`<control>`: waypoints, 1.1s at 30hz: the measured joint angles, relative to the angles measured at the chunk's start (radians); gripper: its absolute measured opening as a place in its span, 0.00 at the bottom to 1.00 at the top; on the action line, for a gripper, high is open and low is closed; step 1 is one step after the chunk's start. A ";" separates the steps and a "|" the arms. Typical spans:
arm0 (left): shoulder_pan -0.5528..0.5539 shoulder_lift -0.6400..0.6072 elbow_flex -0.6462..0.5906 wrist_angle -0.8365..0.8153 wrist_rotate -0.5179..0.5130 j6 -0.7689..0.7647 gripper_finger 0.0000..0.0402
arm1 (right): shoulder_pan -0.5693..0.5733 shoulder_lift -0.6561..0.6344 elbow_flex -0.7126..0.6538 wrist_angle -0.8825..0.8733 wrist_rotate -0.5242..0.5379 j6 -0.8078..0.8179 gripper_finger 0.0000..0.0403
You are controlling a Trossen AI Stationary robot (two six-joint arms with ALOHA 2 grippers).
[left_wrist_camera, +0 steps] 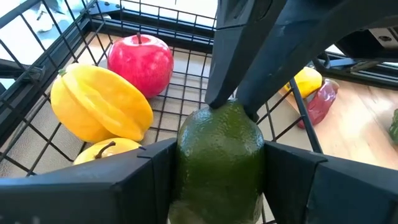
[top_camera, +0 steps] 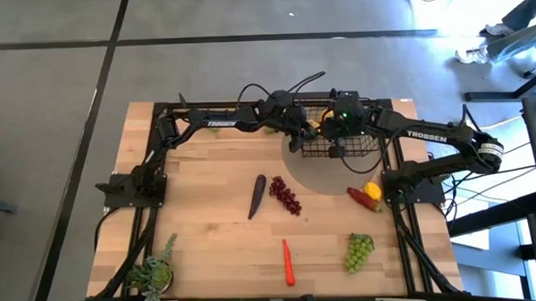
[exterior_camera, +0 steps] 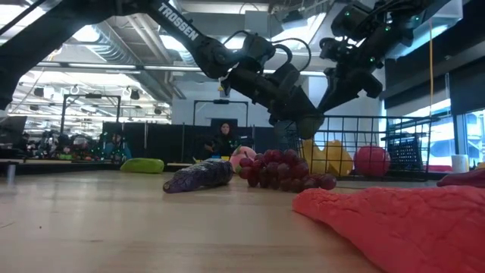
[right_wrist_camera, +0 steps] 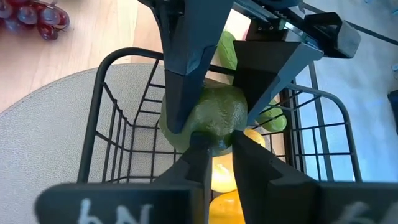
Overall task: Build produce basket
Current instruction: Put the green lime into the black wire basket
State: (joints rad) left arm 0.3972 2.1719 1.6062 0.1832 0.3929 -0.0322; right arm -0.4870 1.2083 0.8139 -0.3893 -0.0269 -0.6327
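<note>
A dark green avocado [left_wrist_camera: 217, 149] hangs over the black wire basket [top_camera: 350, 149], which stands on a grey round mat at the table's far right. My left gripper [left_wrist_camera: 219, 154] reaches in from the table's left and is opening around the avocado. My right gripper [right_wrist_camera: 216, 148] comes in from the right, slanting down, and is shut on the avocado's end. A red apple [left_wrist_camera: 140, 59] and a yellow fruit [left_wrist_camera: 99, 102] lie on the basket's floor. My left gripper has the avocado's two sides [left_wrist_camera: 185, 155] between its two fingers, coming from the table's left and slanting a little down. The avocado is lifted clear of the basket's floor. My right gripper pinches the avocado's end [right_wrist_camera: 214, 138], the one turned toward it, between its fingertips [right_wrist_camera: 198, 155]. It slants down from the table's right.
On the bare wood lie a purple eggplant [top_camera: 256, 196], dark grapes [top_camera: 286, 196], a carrot [top_camera: 288, 261], green grapes [top_camera: 359, 251], a red pepper [top_camera: 359, 198] and a lemon [top_camera: 373, 191]. A potted plant [top_camera: 154, 271] stands at the near left corner.
</note>
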 joint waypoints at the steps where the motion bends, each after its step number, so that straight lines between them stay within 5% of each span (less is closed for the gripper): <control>1: -0.001 0.000 0.000 -0.002 -0.007 -0.001 0.42 | 0.000 0.000 0.000 0.000 0.001 0.000 0.11; 33: -0.020 0.000 0.000 -0.019 -0.086 0.061 0.44 | 0.000 0.002 -0.001 -0.008 0.000 0.004 0.04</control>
State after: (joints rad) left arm 0.3775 2.1719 1.6062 0.1646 0.3069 0.0284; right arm -0.4870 1.2102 0.8127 -0.3975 -0.0274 -0.6291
